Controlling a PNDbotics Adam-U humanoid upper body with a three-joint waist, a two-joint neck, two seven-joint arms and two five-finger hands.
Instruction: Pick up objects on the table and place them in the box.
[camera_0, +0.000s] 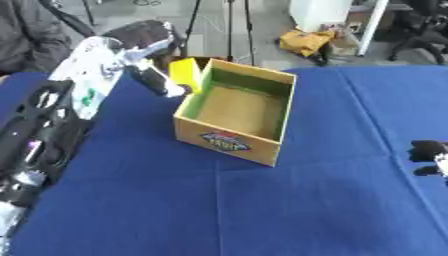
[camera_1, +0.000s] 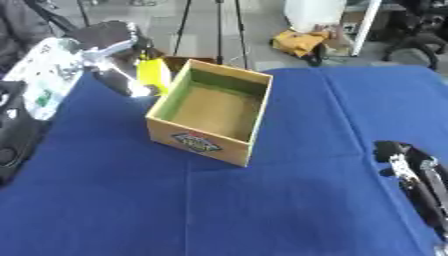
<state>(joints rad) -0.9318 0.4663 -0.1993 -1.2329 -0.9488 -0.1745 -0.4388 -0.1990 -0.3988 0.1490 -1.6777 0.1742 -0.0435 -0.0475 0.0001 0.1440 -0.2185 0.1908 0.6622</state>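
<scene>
An open cardboard box (camera_0: 229, 142) with green inner walls and a bare brown floor stands on the blue table (camera_0: 262, 210), a logo on its front wall. A yellow object (camera_1: 153, 74) hangs upright just outside the box's far left wall, and my left hand (camera_0: 150, 75) is shut on it, fingers curled along its left side. The left arm comes in from the left edge. My right hand (camera_1: 404, 162) hovers above the table at the right edge, fingers relaxed and holding nothing. I see nothing inside the box.
Beyond the table's far edge are tripod legs (camera_0: 229, 30), a yellow bag (camera_0: 306, 41) on the floor and a white bin (camera_0: 319, 12). A person (camera_0: 26, 35) sits at the far left corner. Blue cloth stretches in front of and right of the box.
</scene>
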